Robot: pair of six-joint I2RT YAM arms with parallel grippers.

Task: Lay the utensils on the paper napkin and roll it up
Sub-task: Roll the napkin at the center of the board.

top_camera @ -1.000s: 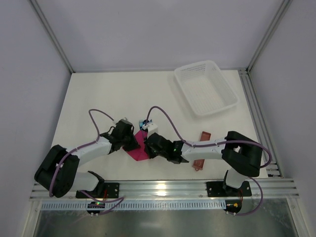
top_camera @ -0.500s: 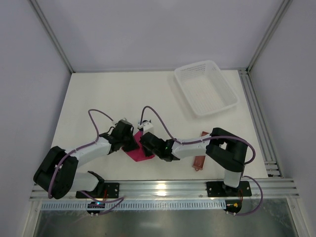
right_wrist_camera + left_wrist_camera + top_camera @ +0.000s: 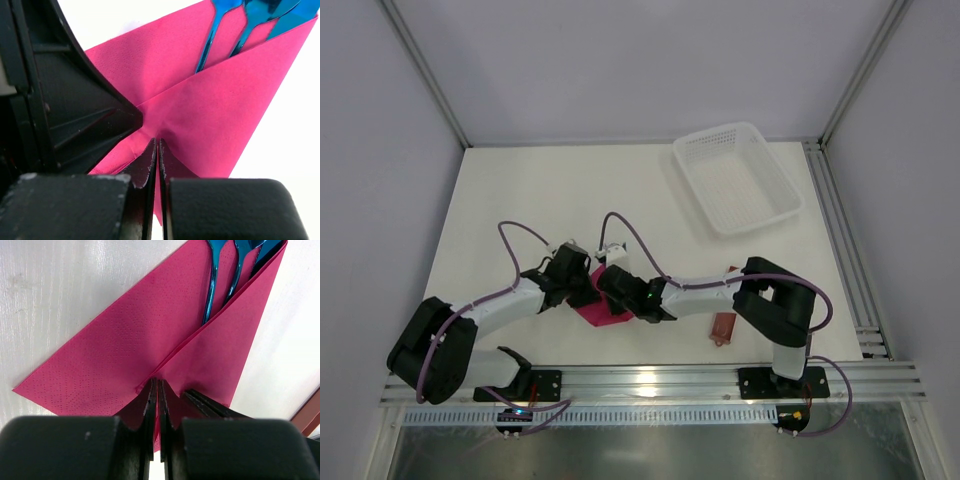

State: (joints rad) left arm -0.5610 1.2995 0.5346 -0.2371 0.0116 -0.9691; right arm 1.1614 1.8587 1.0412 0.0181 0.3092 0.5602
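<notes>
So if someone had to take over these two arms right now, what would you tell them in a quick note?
Left gripper: shut on the pink napkin, pinching its folded-over edge.
Right gripper: shut on the same fold, close beside the left one.
Blue utensils: lying on the napkin, handles tucked under the fold.
Done: utensils placed, one side folded over them.
Left: roll the napkin up around them.
</notes>
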